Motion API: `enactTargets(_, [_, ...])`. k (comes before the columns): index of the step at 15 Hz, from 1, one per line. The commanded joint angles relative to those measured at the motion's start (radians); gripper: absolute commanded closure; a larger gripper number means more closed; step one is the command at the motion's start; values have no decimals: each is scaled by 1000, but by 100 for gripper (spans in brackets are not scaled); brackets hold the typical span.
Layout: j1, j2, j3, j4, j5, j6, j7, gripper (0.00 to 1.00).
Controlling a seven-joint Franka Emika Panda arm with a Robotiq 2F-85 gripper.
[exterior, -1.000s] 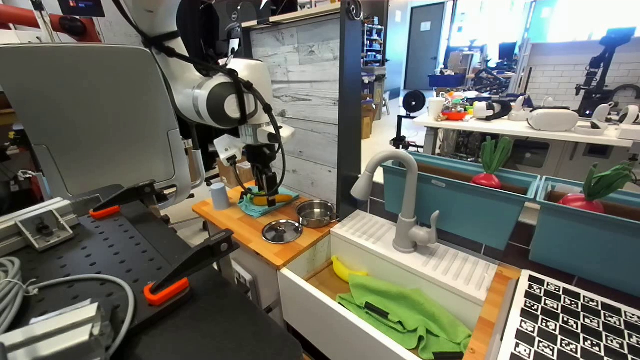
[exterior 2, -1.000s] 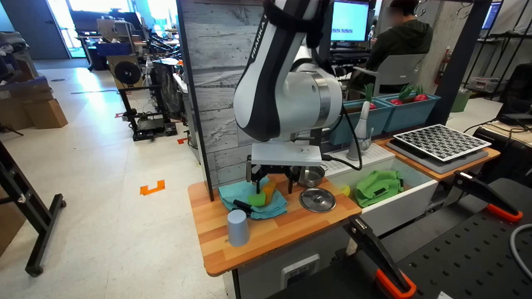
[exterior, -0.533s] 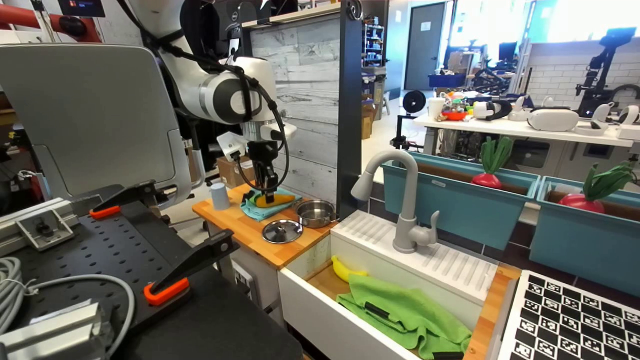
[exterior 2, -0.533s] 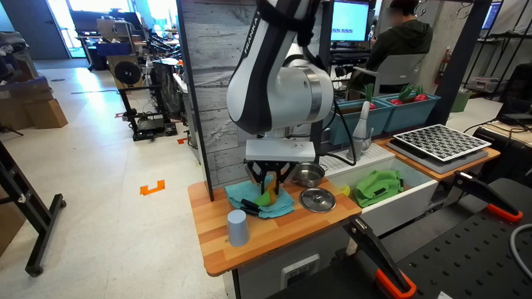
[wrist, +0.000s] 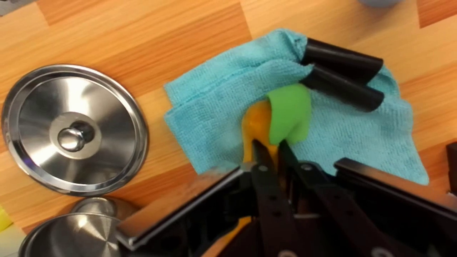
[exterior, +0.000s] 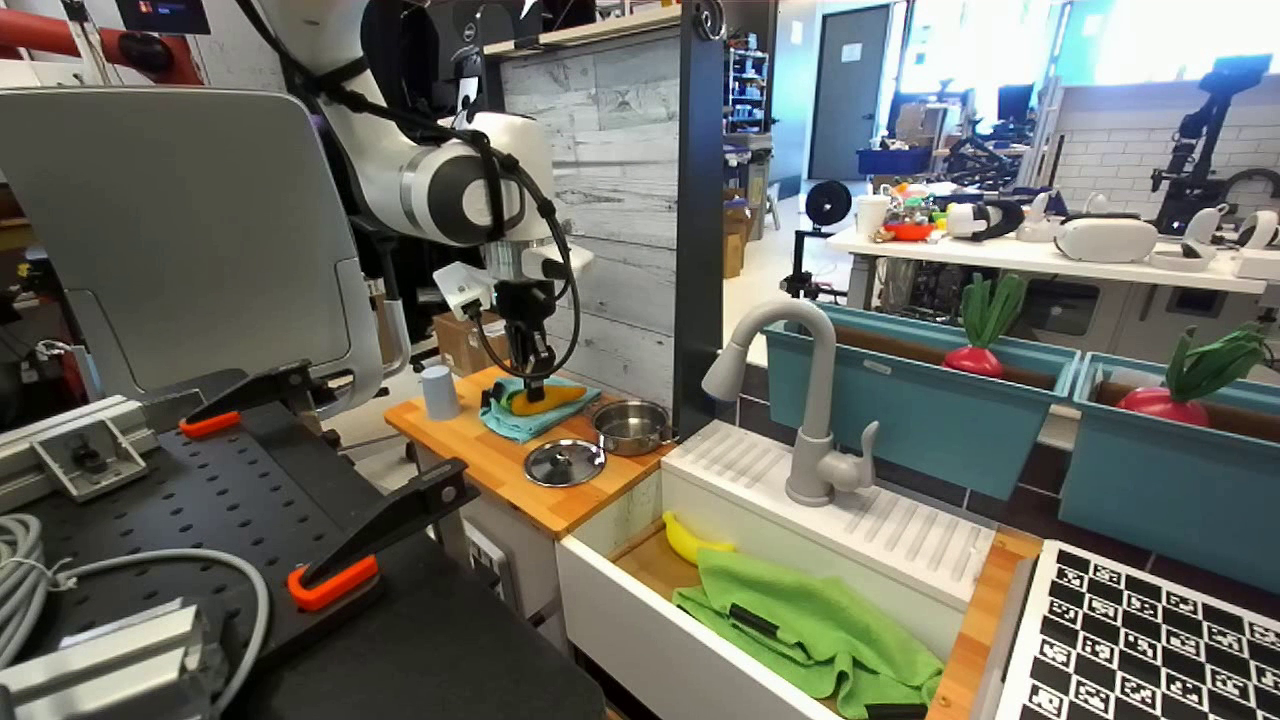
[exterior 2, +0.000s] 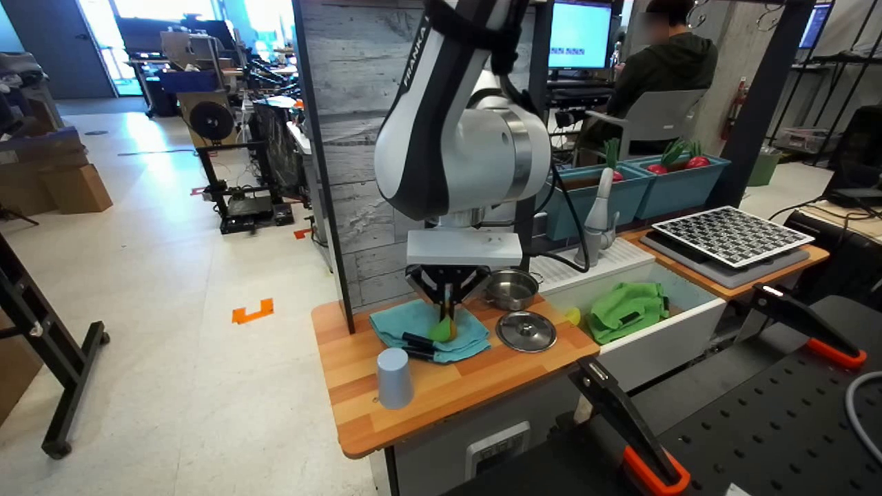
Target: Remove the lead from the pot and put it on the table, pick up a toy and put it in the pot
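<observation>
Toy point(exterior: 556, 400) lies on the teal cloth point(wrist: 214, 117), pinched, it seems, in the pincer point(wrist: 269, 143), whose fingers point(wrist: 267, 185) have drawn in on its orange-yellow body until only a narrow gap is left. Once the grasp is settled, lifting it toward the open pot point(exterior: 632, 445) should come next. A half-second ago the fingers stood apart, astride the toy; the lid point(wrist: 75, 164) lies where it did, flat on the surface point(exterior 2: 468, 389) just beside the pot.

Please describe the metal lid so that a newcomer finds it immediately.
On the wooden countertop beside the white sink, find the teal cloth. Between cloth and sink lies the round, silvery lid. Unlike the open pot nearby, it is flat, with a central knob.
</observation>
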Motion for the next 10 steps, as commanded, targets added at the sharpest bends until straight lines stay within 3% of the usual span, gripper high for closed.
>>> enactTargets(1, [-52,-61,59,-46,-8,-65,-79,98])
enactTargets(5, [-87,-118,81,-104,-4,-78,-131,98])
enactTargets(10, [-139,-161,61,-140,1,-53,-147,98])
